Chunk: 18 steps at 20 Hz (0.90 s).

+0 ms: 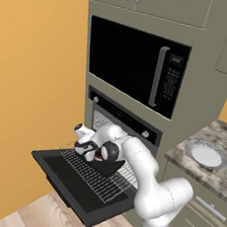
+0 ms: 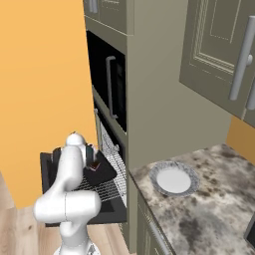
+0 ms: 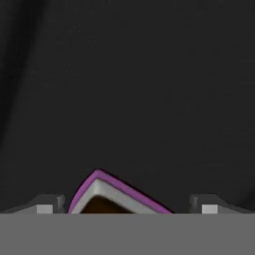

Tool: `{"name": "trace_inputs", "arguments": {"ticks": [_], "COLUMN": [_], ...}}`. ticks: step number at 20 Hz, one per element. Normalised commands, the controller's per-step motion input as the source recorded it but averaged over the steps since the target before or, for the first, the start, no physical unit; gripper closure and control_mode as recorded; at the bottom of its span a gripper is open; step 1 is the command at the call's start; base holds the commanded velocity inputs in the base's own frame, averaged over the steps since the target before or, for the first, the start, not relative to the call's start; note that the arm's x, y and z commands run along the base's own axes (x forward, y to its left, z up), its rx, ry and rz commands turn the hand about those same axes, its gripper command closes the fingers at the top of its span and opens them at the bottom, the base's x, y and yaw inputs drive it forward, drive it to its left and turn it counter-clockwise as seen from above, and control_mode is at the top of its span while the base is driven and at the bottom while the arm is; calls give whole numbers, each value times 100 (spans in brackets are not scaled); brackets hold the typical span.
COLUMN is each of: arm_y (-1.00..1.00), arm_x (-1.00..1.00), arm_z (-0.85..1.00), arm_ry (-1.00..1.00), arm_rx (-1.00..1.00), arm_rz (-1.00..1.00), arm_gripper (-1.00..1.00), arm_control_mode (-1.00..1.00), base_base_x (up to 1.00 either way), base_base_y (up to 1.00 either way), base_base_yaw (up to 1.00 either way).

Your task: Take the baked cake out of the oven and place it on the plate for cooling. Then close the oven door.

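Pink-edged and brown inside, the cake [image 3: 117, 196] sits on a black tray [image 3: 129, 89] on the pulled-out rack [image 1: 96, 175] over the open oven door [image 1: 71, 183]. It lies between the tips of the gripper [image 3: 127, 205], right under the hand, its pointed corner aimed away from the camera. Jaws stand fully spread, holding nothing. From the cake, the plate [image 2: 173, 179] waits on the counter [image 2: 209, 209], well off to the oven's right.

Even, flat rendered lighting, soft low-resolution edges, faint shadows, no glare, hand view very dark and blurry
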Motion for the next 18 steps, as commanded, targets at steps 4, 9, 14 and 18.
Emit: {"name": "trace_inputs", "arguments": {"ticks": [4, 9, 14, 18], "arm_y": [-29, -14, 0, 0], "arm_x": [0, 0, -3, -60], "arm_z": [-15, -22, -7, 46], "arm_ry": [11, 9, 5, -6], "arm_rx": [0, 0, 0, 0], "arm_rz": [0, 0, 0, 0], "arm_gripper": [-100, 100, 100, 100], "arm_control_mode": [-100, -100, -100, -100], "base_base_x": [0, 0, 0, 0], "base_base_y": [0, 0, 0, 0], "base_base_yaw": [0, 0, 0, 0]}}
